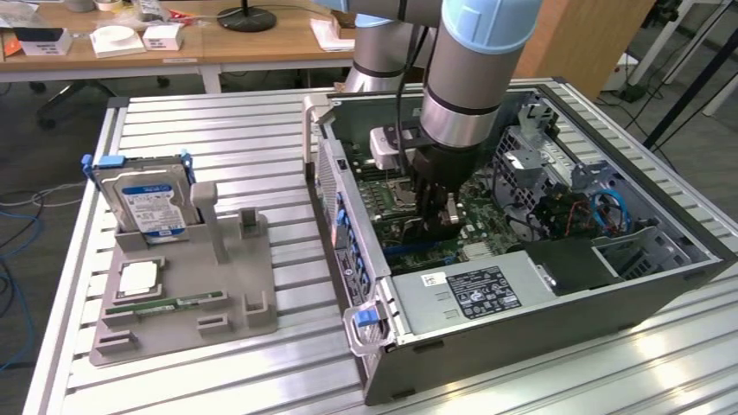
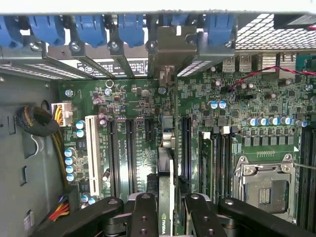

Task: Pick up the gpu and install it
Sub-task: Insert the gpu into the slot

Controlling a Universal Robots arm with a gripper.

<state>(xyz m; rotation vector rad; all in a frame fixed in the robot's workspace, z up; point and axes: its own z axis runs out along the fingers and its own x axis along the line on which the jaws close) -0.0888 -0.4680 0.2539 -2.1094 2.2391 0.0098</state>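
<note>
The tool [image 2: 165, 207] is releasing the gpu [image 2: 167, 163], which stands edge-on, the card running up from between the fingers [image 2: 144, 215] toward the rear slot brackets [image 2: 98, 66]. In the exterior view the arm reaches down into the open case [image 1: 542, 320], which lies on the slatted surface [image 1: 207, 121] toward its right edge in that view, and the tool [image 1: 436, 216] sits low over the motherboard [image 1: 392, 194].

The gpu appears to stand over a long slot [image 2: 183, 143] on the board, with its metal end near the bracket opening [image 2: 165, 42]; whether it is seated cannot be told.

Likely risks: if the card edge is off the slot line or tilted, pressing down could bend the board or chip the connector. The end bracket could also catch on the case frame rather than slide into its gap. A slip in the grip would leave the card skewed.
</note>
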